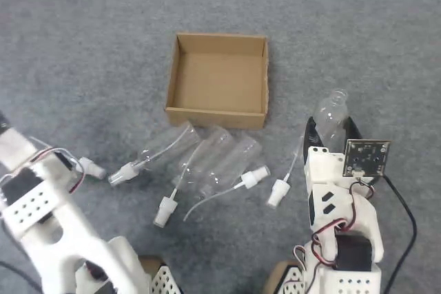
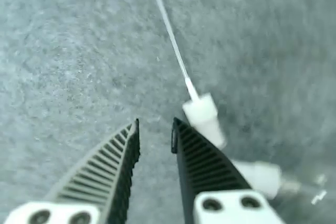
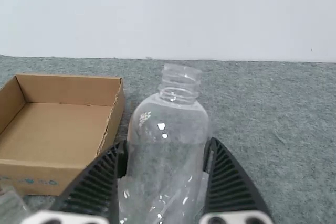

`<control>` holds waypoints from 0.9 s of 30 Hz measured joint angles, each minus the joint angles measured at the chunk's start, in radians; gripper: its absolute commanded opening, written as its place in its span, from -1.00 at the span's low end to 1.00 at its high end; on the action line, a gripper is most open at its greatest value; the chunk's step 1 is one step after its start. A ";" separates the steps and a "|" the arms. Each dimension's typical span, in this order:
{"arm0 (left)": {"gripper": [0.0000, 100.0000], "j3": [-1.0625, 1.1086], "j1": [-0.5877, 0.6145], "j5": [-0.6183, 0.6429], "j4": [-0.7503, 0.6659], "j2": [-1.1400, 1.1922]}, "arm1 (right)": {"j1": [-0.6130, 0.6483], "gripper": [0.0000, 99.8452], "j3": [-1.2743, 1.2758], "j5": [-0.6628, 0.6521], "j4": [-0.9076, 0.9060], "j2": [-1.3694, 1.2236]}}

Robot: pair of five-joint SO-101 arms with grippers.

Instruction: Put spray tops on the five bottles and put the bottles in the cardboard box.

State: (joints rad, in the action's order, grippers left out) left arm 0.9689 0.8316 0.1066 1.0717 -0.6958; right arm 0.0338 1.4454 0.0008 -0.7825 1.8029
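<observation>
The open bottle (image 3: 167, 129) stands upright beside the cardboard box (image 1: 216, 116), near one of its corners, clamped in the right jaws. It looks like thin clear plastic, so it could buckle or twist when a top is pressed on. A loose spray top (image 2: 202, 115) lies on the grey surface (image 1: 103, 60) just beside the left jaws, which stand slightly apart and empty, so an off-centre close may nudge it away, and its long tube (image 2: 169, 27) may miss the neck.
</observation>
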 measured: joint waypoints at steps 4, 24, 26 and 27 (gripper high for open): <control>-0.69 -0.032 0.006 -0.103 0.081 0.000 | 0.000 -0.90 0.000 0.000 0.000 0.000; -0.64 -0.150 -0.054 -0.618 0.267 0.000 | 0.000 -0.90 0.000 0.000 0.000 0.000; -0.64 -0.150 -0.071 -0.646 0.267 0.000 | 0.000 -0.90 0.000 0.000 0.000 0.000; -0.64 -0.150 -0.074 -0.649 0.267 0.000 | 0.000 -0.90 0.000 0.000 0.000 0.000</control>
State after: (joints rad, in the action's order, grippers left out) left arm 0.8186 0.7580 -0.5424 1.3387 -0.6958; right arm 0.0338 1.4454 0.0008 -0.7825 1.8029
